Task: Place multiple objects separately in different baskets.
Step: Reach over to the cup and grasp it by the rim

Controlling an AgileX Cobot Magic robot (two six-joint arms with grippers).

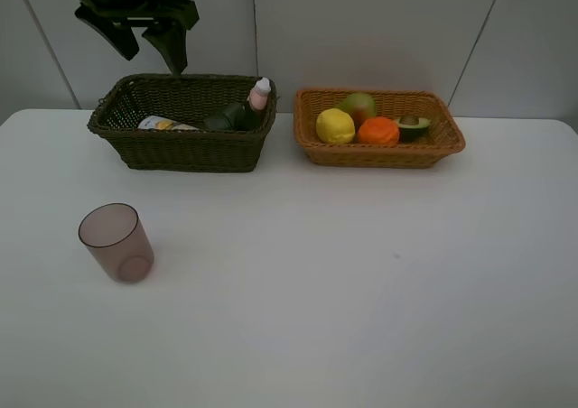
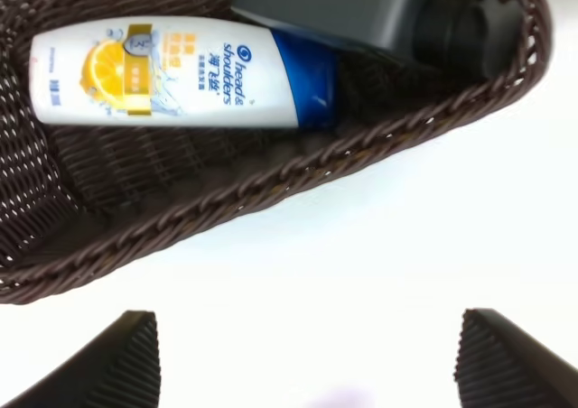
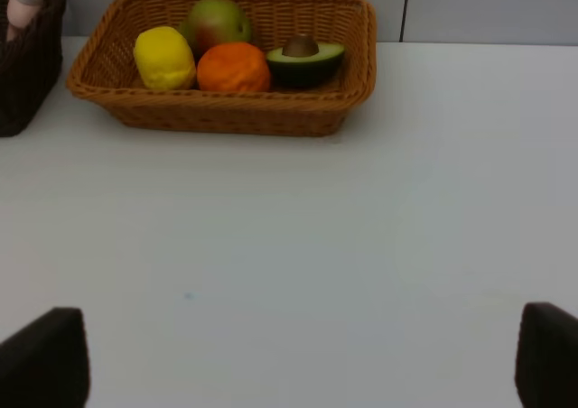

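1 cup (image 1: 116, 242), 2 baskets (image 1: 181, 146) (image 1: 379, 153), 4 fruits (image 1: 335, 125).

Left hand (image 2: 307, 358) — black, ribbed finger pads; right hand (image 3: 302, 358) — black, blocky tips.

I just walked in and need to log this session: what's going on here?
A two-armed robot is sorting items into two baskets. The tan basket holds the lemon, orange, pear and avocado half. The dark basket holds the white blue-capped bottle, pink bottle and dark green pump bottle. Only the cup stands out on the table. The left gripper hangs open by the dark basket, empty; the right gripper is open too.
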